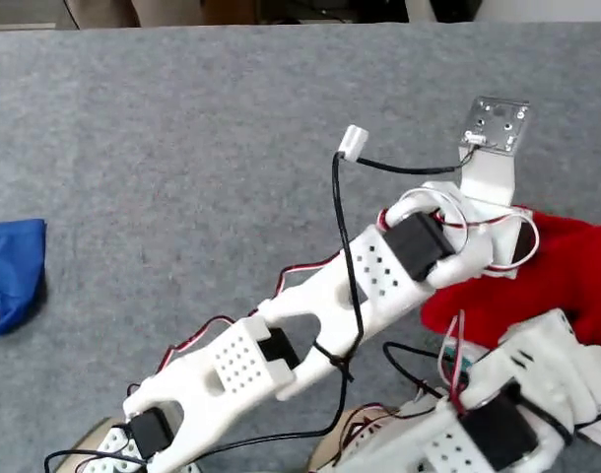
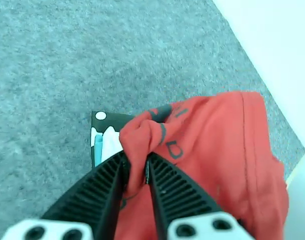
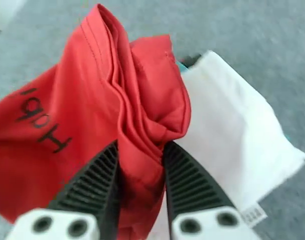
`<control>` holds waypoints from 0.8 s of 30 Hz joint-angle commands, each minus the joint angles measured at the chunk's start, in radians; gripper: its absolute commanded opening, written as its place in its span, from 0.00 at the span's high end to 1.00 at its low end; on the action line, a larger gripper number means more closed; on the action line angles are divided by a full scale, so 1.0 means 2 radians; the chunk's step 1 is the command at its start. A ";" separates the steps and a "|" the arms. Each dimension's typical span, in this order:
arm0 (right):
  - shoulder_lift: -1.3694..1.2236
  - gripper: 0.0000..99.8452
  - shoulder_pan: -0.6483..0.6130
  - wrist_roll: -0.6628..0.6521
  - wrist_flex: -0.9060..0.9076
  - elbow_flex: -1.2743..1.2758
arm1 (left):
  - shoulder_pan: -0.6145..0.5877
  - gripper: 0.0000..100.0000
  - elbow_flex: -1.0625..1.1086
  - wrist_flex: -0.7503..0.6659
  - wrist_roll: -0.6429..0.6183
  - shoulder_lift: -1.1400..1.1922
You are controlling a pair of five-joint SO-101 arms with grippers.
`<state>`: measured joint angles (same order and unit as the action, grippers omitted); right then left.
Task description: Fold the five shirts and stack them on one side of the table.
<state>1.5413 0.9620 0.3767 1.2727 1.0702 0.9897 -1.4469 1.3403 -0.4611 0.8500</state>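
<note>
Both pincers are clamped on the red shirt (image 1: 567, 266) at the high view's right edge. The left gripper (image 2: 137, 167) pinches one bunched fold and the right gripper (image 3: 141, 165) another, over a folded white shirt (image 3: 232, 135). The step probably goes best if both draw the cloth taut and level, then lay it squarely. A blue shirt (image 1: 10, 271) lies at the left edge, straight on the grey table (image 1: 182, 118).

High cam: fixed, above the counter (image 1: 182, 108), looks steeply down from my base side. Wide shot, w/ my left arm (image 1: 281, 335) and right arm (image 1: 498, 414) coming in from the bottom edge. L wrist cam: sits behind my left gripper (image 2: 136, 160), faces along its jaws down at the counter, v. close. R wrist cam: same setup behind my right gripper (image 3: 141, 147), also close, tilted down. All 3 views share the red shirt (image 1: 576, 266) + grey counter beside it.
</note>
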 commanded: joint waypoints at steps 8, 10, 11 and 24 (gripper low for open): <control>-0.096 1.00 0.082 -0.035 0.002 0.000 | 0.019 0.98 0.041 -0.030 -0.001 -0.008; -0.105 1.00 0.104 -0.048 0.002 0.001 | 0.025 0.98 0.046 -0.037 -0.001 -0.008; -0.109 1.00 0.113 -0.054 0.002 0.002 | 0.029 0.98 0.053 -0.042 -0.001 -0.008; -0.111 1.00 0.130 -0.060 -0.001 0.002 | 0.041 0.98 0.125 -0.108 -0.002 -0.008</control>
<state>1.3234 1.2014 0.2693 1.2727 1.0748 1.0694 -1.1968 1.1439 -0.4611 0.8500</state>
